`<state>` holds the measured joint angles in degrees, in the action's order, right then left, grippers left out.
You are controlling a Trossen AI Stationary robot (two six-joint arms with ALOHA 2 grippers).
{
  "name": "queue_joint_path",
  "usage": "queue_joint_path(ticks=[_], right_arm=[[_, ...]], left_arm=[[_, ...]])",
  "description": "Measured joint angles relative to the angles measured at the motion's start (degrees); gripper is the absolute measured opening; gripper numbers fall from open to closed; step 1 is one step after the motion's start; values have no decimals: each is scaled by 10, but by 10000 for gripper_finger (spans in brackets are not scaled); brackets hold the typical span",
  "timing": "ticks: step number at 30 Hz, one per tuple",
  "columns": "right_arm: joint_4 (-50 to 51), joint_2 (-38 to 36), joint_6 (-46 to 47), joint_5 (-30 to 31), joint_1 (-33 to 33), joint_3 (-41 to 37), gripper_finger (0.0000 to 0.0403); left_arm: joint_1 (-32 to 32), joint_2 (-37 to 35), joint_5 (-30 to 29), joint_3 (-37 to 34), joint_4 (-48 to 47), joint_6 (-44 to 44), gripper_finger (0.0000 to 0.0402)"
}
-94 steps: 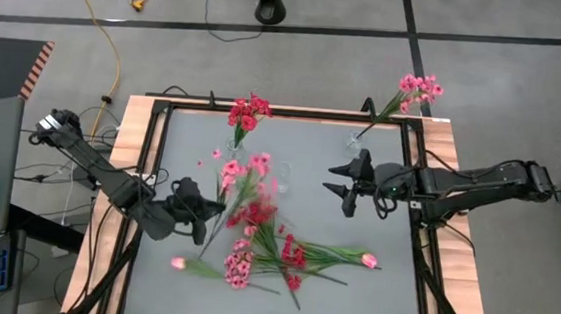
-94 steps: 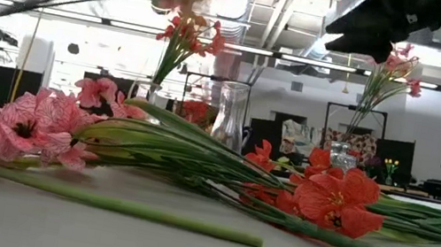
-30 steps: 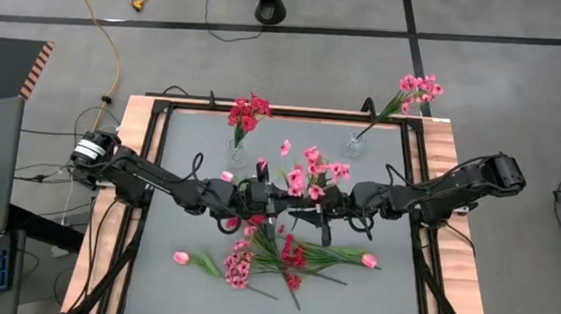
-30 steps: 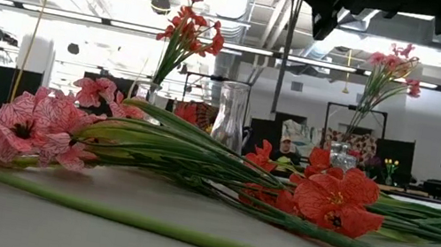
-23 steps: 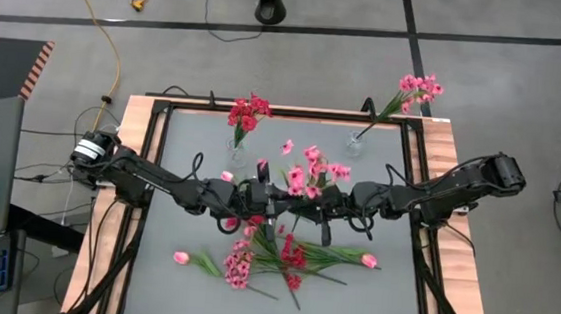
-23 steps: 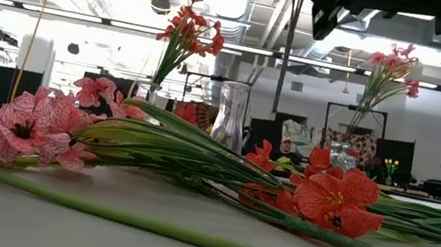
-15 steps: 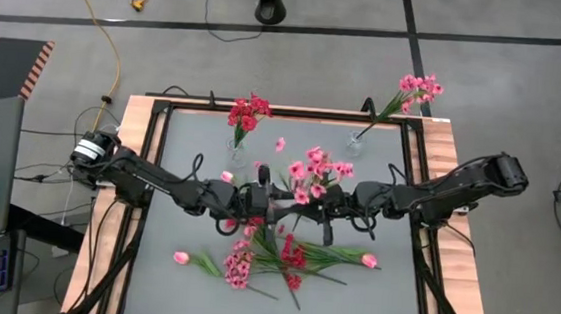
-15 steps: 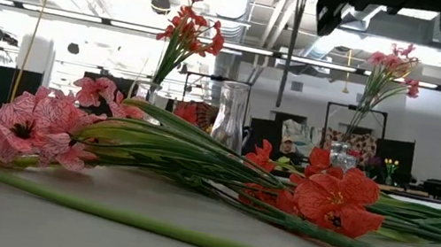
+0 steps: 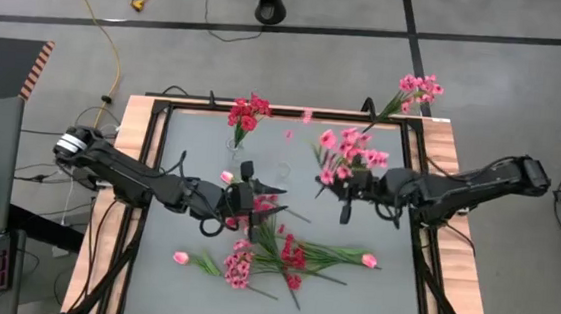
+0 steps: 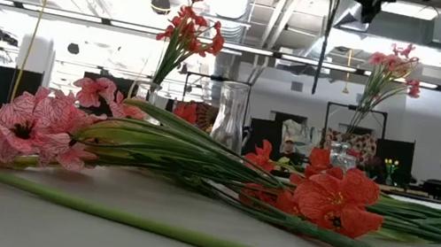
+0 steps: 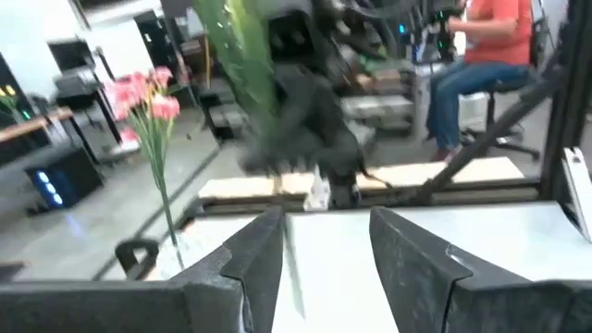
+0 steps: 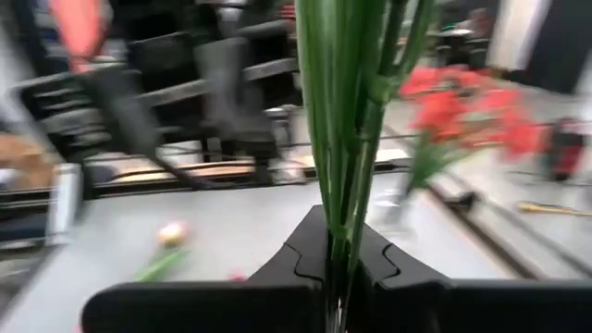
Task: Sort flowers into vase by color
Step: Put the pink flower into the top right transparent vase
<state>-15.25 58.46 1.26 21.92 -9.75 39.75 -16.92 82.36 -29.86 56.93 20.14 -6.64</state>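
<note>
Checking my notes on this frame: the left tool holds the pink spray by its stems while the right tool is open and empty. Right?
Not quite; the sides are swapped. In the right wrist view the right tool is shut on the pink spray's green stems, and the high view shows the blossoms above that arm. The left tool is open and empty, as the left wrist view shows.

1. The empty clear glass vase (image 9: 281, 170) stands mid-table, behind the heap of loose green-stemmed flowers (image 9: 278, 249).
2. Left of it and farther back stands the vase of deep red clusters (image 9: 240, 134).
3. Far right of it, at the back corner, stands the vase of pink sprays (image 9: 392, 111).
4. Between them hangs the pink spray bunch (image 9: 343, 154), in the right gripper (image 9: 346, 190).
5. Just left of it hovers the left gripper (image 9: 250, 192).
</note>
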Motion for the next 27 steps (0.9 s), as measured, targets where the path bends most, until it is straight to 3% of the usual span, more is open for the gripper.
queue_joint_path(ticks=[4, 11, 16, 22, 27], right_arm=[[42, -48, -26, 7, 37, 0, 24], [93, -116, -33, 8, 142, -13, 35], [70, -139, -34, 10, 220, -60, 26], [-38, -142, -62, 23, 297, -120, 33], [-56, -142, -87, 25, 344, -132, 33]], left_arm=[[-6, -15, 10, 0, -50, 12, 152], [-8, -15, 24, -7, -59, 16, 137], [-5, -15, 24, -21, -59, 32, 132], [-4, -15, 20, -27, -58, 43, 132], [-4, -15, 20, -27, -57, 44, 132]])
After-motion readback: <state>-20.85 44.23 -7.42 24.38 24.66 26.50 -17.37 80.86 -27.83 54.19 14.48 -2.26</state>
